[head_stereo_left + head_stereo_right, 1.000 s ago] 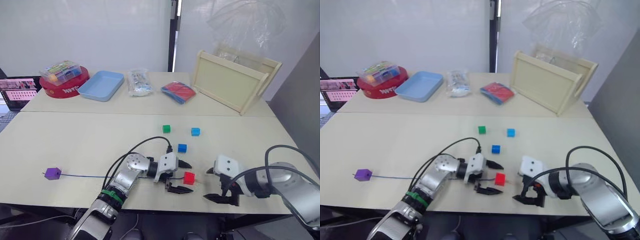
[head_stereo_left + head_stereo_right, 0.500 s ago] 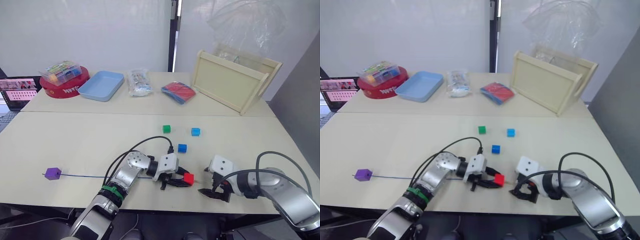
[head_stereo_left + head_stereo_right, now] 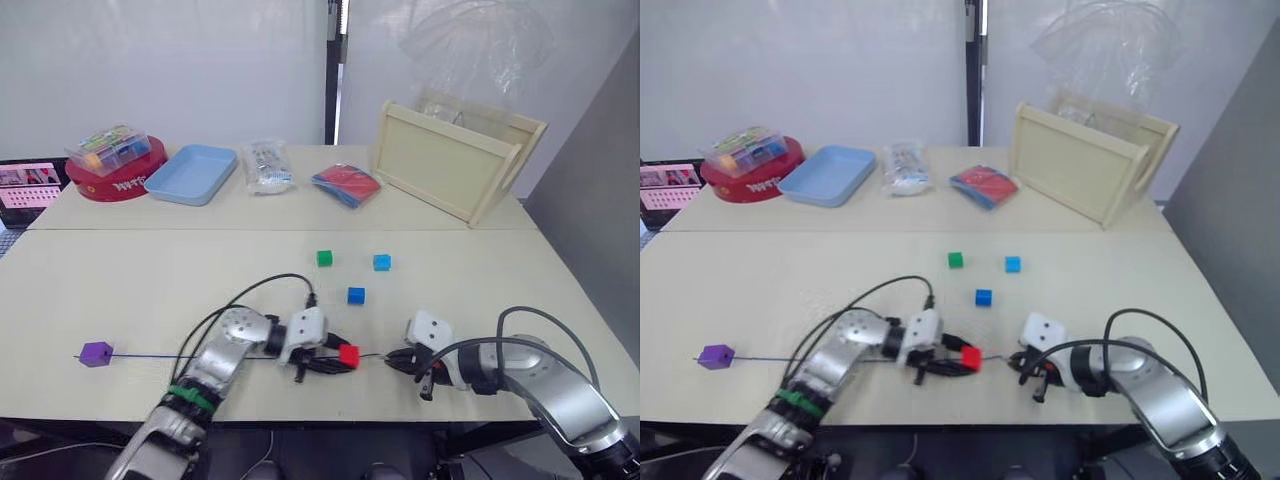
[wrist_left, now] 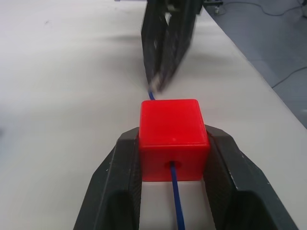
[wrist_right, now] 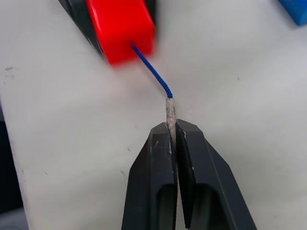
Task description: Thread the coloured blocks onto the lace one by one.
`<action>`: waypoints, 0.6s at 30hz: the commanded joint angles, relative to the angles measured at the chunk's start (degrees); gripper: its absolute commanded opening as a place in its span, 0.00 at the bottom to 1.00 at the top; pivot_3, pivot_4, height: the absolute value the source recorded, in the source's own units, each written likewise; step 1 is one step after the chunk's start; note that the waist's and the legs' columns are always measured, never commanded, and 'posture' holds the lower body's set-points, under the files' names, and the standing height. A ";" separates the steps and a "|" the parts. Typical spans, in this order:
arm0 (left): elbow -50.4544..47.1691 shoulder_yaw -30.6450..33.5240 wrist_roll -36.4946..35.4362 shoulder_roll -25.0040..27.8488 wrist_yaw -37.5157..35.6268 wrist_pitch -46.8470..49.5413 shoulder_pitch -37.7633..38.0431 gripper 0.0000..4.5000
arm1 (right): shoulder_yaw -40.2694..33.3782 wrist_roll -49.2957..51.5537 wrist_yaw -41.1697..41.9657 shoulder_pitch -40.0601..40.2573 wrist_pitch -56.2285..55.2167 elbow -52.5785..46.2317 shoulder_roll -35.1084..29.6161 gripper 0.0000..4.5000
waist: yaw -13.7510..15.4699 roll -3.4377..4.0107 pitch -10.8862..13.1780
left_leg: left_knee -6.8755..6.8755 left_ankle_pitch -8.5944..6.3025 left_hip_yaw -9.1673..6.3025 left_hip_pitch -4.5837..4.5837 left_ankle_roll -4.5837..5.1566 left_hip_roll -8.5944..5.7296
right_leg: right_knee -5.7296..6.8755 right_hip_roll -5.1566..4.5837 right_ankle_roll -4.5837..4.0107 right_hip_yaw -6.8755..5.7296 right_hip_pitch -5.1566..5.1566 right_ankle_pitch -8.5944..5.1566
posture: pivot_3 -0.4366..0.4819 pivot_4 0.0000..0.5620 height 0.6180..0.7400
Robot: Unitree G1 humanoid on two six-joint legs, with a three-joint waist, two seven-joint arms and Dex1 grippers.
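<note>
Where a second ago the red block (image 3: pixel 348 354) sat loose between parted fingers, the head views now show the left gripper (image 3: pixel 335 360) clamped on it at the near edge of the table (image 3: pixel 150 280), and the right gripper (image 3: pixel 398 361) has come in from the right, from a wide-open stance to a tight pinch just beside the block. The lace (image 3: pixel 150 355) runs left along the table to the purple block (image 3: pixel 96 353), already strung at the far left end. The green block (image 3: pixel 323 258), light blue block (image 3: pixel 381 262) and darker blue block (image 3: pixel 355 295) lie loose further back, well apart from both grippers.

In the left wrist view, the red block (image 4: pixel 173 140) is squeezed between the two black fingers (image 4: pixel 115 191), with the blue lace (image 4: pixel 176 201) entering its hole and leaving on the other side toward the right gripper (image 4: pixel 160 86).

In the right wrist view, the right gripper (image 5: pixel 171 139) is closed on the pale stiff tip (image 5: pixel 169 110), which has passed clear through the red block (image 5: pixel 120 28).

So the tip is through; I judge the red block is threaded and needs only pulling along the lace.
</note>
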 commanded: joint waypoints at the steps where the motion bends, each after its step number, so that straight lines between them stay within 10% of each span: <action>1: -2.46 5.40 -1.74 7.12 -1.25 0.75 4.25 0.27 | -0.23 -0.64 1.66 -2.59 -1.76 2.27 -1.50 0.00 | -0.03 0.02 -0.01 | -0.01 0.00 0.00 0.02 0.00 0.00 | 0.00 -0.01 0.00 0.00 0.02 0.00 | 0.48 0.27 1.00; 11: 13.28 21.21 -3.91 29.78 -4.85 -8.22 10.82 0.27 | 2.60 -0.24 4.74 -8.38 -2.82 4.12 -0.14 0.00 | -0.77 0.10 0.04 | -0.24 -0.01 0.03 0.08 0.01 0.50 | 0.04 0.46 -0.04 0.01 -0.22 0.01 | 0.48 0.27 1.00; 18: 29.21 22.64 0.34 35.67 -4.75 -18.03 7.33 0.27 | 3.84 -0.29 4.81 -10.28 -2.11 3.19 1.41 0.00 | 0.24 0.11 0.06 | -0.20 -0.01 0.08 -0.09 -0.01 0.42 | 0.02 0.35 -0.05 -0.01 -0.32 0.01 | 0.48 0.27 1.00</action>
